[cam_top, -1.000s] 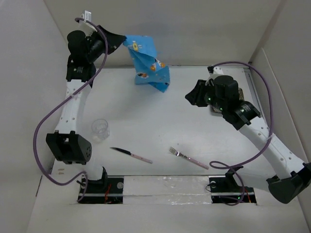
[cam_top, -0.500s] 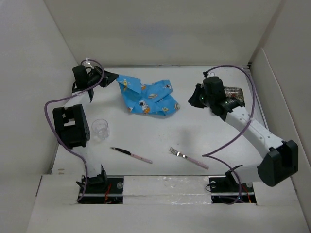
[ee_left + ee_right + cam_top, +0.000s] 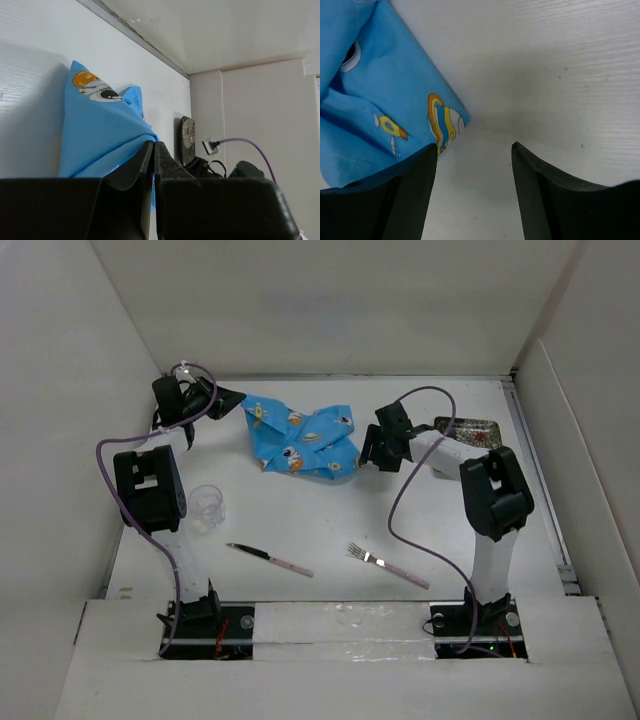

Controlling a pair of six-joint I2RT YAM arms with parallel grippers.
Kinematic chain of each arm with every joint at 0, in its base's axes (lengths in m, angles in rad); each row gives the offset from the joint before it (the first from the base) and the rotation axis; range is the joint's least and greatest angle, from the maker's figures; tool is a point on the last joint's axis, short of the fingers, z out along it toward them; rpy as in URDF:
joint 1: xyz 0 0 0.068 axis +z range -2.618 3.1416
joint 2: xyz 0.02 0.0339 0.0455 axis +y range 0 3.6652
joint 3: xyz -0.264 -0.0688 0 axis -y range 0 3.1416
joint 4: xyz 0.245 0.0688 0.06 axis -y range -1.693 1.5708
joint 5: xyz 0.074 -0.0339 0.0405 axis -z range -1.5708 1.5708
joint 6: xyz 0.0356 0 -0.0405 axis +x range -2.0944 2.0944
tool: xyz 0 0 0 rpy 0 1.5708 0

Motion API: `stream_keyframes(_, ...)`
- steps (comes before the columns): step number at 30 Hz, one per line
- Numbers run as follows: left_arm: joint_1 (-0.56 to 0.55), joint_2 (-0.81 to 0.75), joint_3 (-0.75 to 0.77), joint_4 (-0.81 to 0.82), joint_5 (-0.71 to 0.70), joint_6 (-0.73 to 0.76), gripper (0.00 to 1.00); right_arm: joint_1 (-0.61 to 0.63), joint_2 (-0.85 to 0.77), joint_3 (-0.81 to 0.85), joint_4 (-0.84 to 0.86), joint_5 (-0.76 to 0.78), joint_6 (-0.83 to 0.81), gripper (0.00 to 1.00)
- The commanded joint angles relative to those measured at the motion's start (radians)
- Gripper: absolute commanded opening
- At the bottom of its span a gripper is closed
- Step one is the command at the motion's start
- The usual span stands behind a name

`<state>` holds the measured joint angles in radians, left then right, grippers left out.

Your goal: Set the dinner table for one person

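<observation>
I'm watching the left claw [image 3: 153, 145] clamping a corner of the blue cloth [image 3: 300, 440], which is lying crumpled at the far middle of the white tabletop [image 3: 440, 520]. Nearer me, a glass [image 3: 207, 506], knife [image 3: 270, 559] and fork [image 3: 388, 565] are resting on it. The right claw [image 3: 475, 150], fingers spread apart, is sitting at the cloth's right edge.

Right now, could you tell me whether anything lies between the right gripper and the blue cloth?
Nothing visible does. The open right gripper faces the blue cloth at its near corner, with only bare dinner table between them.
</observation>
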<state>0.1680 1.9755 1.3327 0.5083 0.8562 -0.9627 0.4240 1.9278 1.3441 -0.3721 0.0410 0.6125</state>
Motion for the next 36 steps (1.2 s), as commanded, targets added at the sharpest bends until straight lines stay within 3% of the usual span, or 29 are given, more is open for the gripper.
stream_keyframes(1,0.008,-0.086,-0.038,0.098,0.053,0.001,0.00,-0.002,0.033,0.069,0.062,-0.027,0.090,0.67)
stream_keyframes(5,0.008,-0.092,-0.069,0.165,0.070,-0.048,0.00,0.007,0.128,0.153,0.061,-0.094,0.160,0.64)
stream_keyframes(6,0.008,-0.093,-0.072,0.176,0.076,-0.057,0.00,0.007,0.164,0.171,0.059,-0.099,0.168,0.57)
stream_keyframes(7,0.008,-0.095,-0.072,0.182,0.079,-0.065,0.00,0.007,0.178,0.185,0.064,-0.098,0.176,0.34)
stream_keyframes(10,0.008,-0.090,-0.066,0.251,0.095,-0.134,0.00,0.007,0.172,0.236,0.091,-0.064,0.187,0.00)
stream_keyframes(15,-0.001,-0.083,-0.001,0.502,0.121,-0.350,0.00,0.007,0.007,0.292,0.200,-0.061,0.127,0.00)
stream_keyframes(21,0.008,-0.076,0.079,0.902,0.112,-0.720,0.00,-0.013,-0.277,0.440,0.072,0.056,-0.057,0.00)
stream_keyframes(23,0.019,-0.070,0.059,1.071,0.103,-0.854,0.00,-0.013,-0.387,0.408,0.059,0.082,-0.089,0.00)
stream_keyframes(26,0.030,-0.049,-0.003,1.188,0.103,-0.928,0.00,-0.047,-0.505,0.304,0.050,0.085,-0.097,0.00)
stream_keyframes(29,0.030,0.009,-0.081,1.304,0.075,-1.000,0.00,-0.096,-0.538,0.232,0.042,0.071,-0.097,0.00)
stream_keyframes(32,0.018,0.098,-0.061,1.339,0.050,-1.044,0.00,-0.161,-0.477,0.268,0.024,0.010,-0.099,0.00)
stream_keyframes(36,-0.002,0.175,0.106,1.198,0.043,-1.015,0.00,-0.203,-0.305,0.470,-0.020,-0.029,-0.111,0.00)
